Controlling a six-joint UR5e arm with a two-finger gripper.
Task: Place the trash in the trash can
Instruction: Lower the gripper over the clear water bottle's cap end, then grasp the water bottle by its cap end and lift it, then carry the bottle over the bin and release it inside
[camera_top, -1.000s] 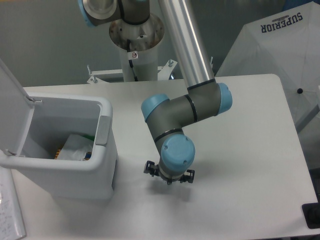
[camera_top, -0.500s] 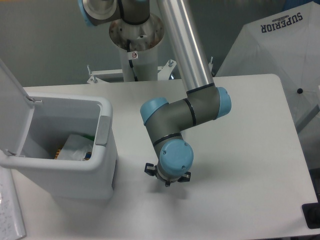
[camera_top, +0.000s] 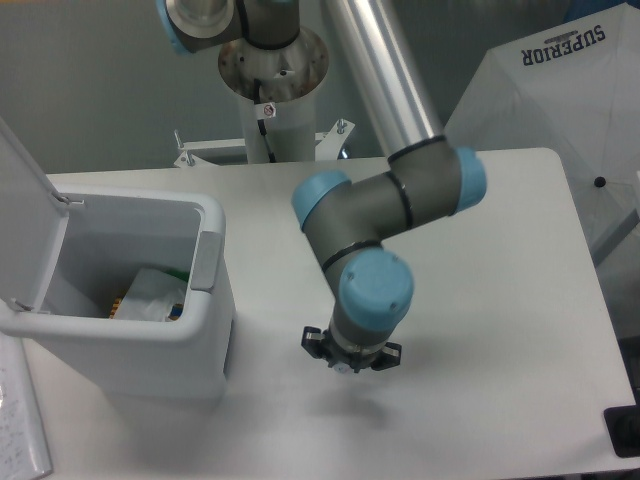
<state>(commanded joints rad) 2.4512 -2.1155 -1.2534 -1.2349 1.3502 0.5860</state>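
While the arm (camera_top: 385, 215) bends down over the white surface (camera_top: 500, 300), its wrist hides part of the tool (camera_top: 351, 362); the jaws stand narrow, nearly closed, and whether they hold anything cannot be told. At left, on the surface, stands the white bin (camera_top: 205, 330), lid (camera_top: 25, 215) raised, grey latch (camera_top: 207, 260) facing the arm. Inside the bin lies crumpled clear trash (camera_top: 150, 295) with some green print; separate pieces cannot be distinguished. At far right, a white cover (camera_top: 560, 110) is printed SUPERIOR.
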